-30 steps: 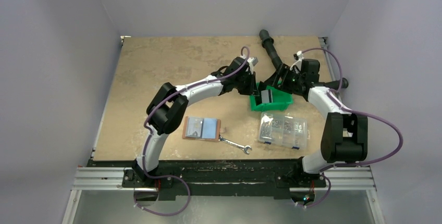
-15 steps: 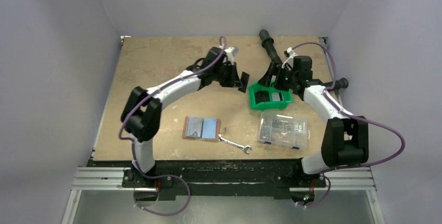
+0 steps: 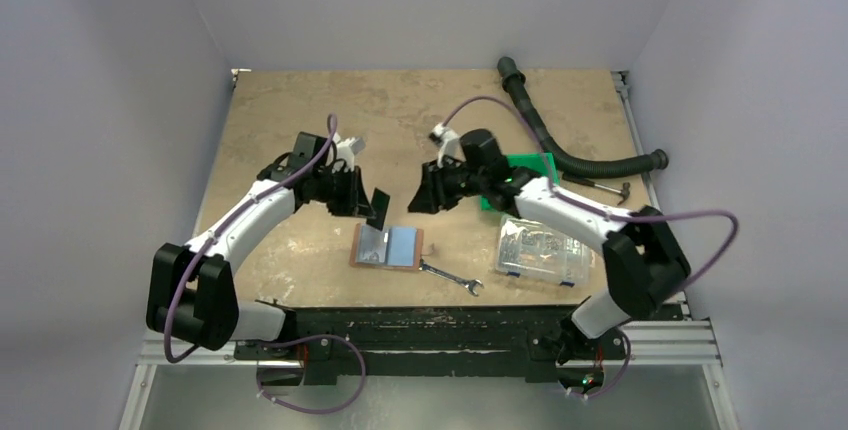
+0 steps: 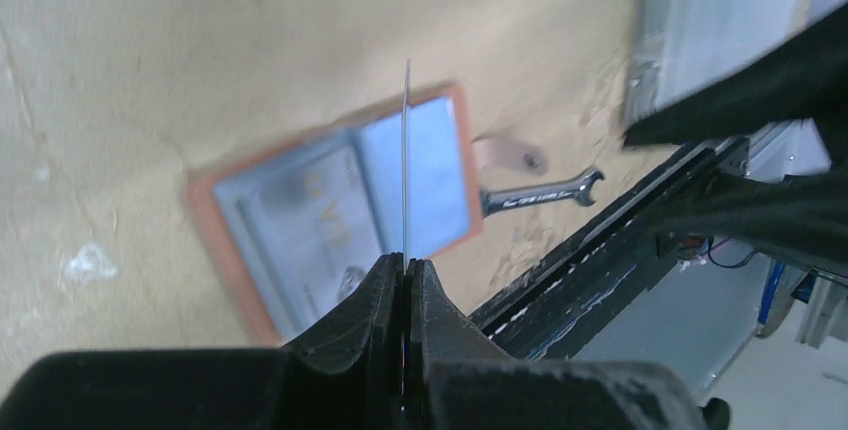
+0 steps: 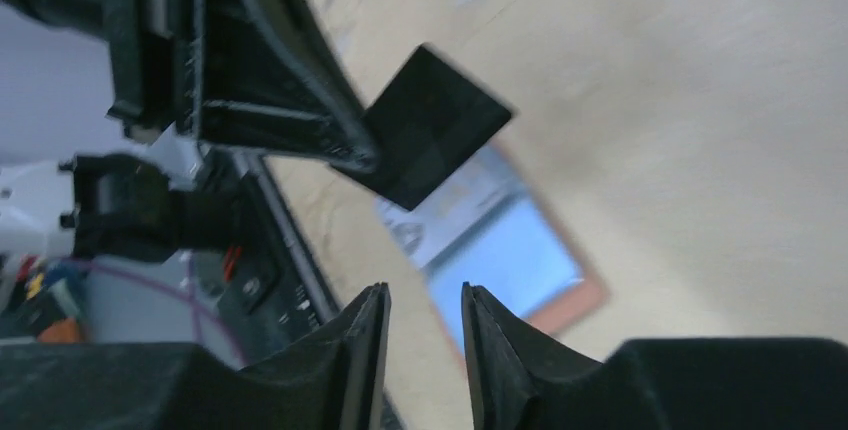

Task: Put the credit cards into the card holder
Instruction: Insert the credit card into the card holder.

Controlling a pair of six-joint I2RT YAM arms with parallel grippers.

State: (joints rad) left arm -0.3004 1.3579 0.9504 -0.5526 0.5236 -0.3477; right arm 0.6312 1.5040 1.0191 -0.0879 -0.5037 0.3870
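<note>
The card holder (image 3: 388, 247) lies open on the table, reddish-brown rim up; a light blue sleeve fills its right half. My left gripper (image 3: 362, 198) is shut on a dark credit card (image 3: 378, 208), held on edge just above the holder's left half. In the left wrist view that card (image 4: 406, 160) shows as a thin line rising from the left gripper (image 4: 405, 262), over the holder (image 4: 300, 220). My right gripper (image 3: 426, 200) hovers just right of the holder. In its wrist view the right gripper (image 5: 424, 295) is open and empty above the holder (image 5: 575, 305), the dark card (image 5: 430, 135) ahead of it.
A green bin (image 3: 528, 165) sits behind the right arm, a clear compartment box (image 3: 542, 248) right of the holder, and a wrench (image 3: 452, 278) near the front edge. A black ribbed hose (image 3: 560, 145) curves along the back right, with a small tool (image 3: 606, 188) beside it.
My left arm carried the dark card from the green bin leftward and nearer, to above the holder. My right arm swung left from the bin toward the holder, and its jaws narrowed.
</note>
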